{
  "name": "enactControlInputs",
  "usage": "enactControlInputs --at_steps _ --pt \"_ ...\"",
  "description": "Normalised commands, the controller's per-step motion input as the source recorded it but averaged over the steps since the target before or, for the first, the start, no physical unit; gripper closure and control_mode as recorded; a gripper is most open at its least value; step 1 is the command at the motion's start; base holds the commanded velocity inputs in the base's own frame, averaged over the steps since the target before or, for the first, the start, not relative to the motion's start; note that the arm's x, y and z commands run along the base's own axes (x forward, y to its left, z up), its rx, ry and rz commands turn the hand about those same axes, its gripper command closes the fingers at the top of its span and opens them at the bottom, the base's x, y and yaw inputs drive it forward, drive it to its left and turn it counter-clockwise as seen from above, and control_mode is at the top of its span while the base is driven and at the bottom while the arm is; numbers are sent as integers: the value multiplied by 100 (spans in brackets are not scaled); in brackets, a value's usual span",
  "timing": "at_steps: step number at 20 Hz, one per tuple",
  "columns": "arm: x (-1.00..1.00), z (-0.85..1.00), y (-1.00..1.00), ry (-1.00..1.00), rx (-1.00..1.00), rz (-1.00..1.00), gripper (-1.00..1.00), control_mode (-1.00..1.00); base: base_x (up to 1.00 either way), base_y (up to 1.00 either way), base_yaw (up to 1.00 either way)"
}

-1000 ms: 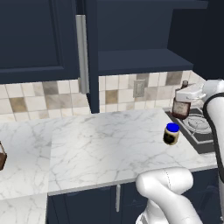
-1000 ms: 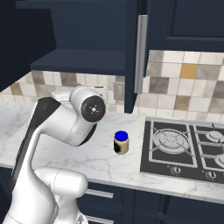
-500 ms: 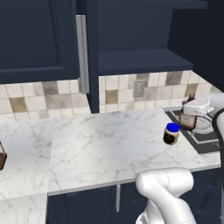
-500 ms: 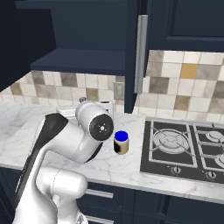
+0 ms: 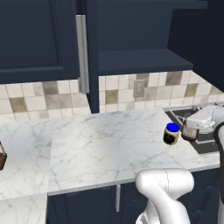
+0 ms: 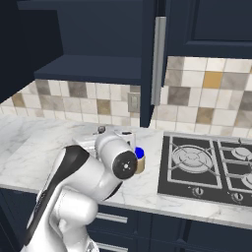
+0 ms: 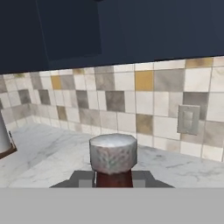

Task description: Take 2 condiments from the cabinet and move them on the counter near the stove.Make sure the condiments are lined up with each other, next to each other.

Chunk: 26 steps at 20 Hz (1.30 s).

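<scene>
The slim reddish-brown bottle [image 7: 113,178] is sitting pinched between the gripper's [image 5: 192,131] narrowly closed fingers, just beside the blue-lidded cream jar [image 5: 171,134]. Both are hovering or resting over the marble counter [image 5: 105,144] at the stove's [image 6: 206,170] near edge.

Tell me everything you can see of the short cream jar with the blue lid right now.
The short cream jar with a blue lid stands upright on the white marble counter, about midway between its front and back edges, left of the black gas stove. It has a round blue cap and a dark label around its cream body. Nothing grips it; the reddish-brown bottle is close on its side away from the stove.
</scene>
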Motion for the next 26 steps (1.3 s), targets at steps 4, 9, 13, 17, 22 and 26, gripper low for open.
enactControlInputs --at_steps 4,9,13,17,22,26 --pt "0 -23 -39 0 0 0 100 -100 0 0 0" --pt "0 -26 -37 0 0 1 100 -100 0 0 0" --pt "0 -48 -31 0 0 4 100 -100 0 0 0" --pt "0 -48 -31 0 3 9 100 -100 0 0 0" --pt "2 -32 -32 0 7 10 100 -100 0 0 0" --pt "15 -23 -26 0 10 9 100 -100 0 0 0"
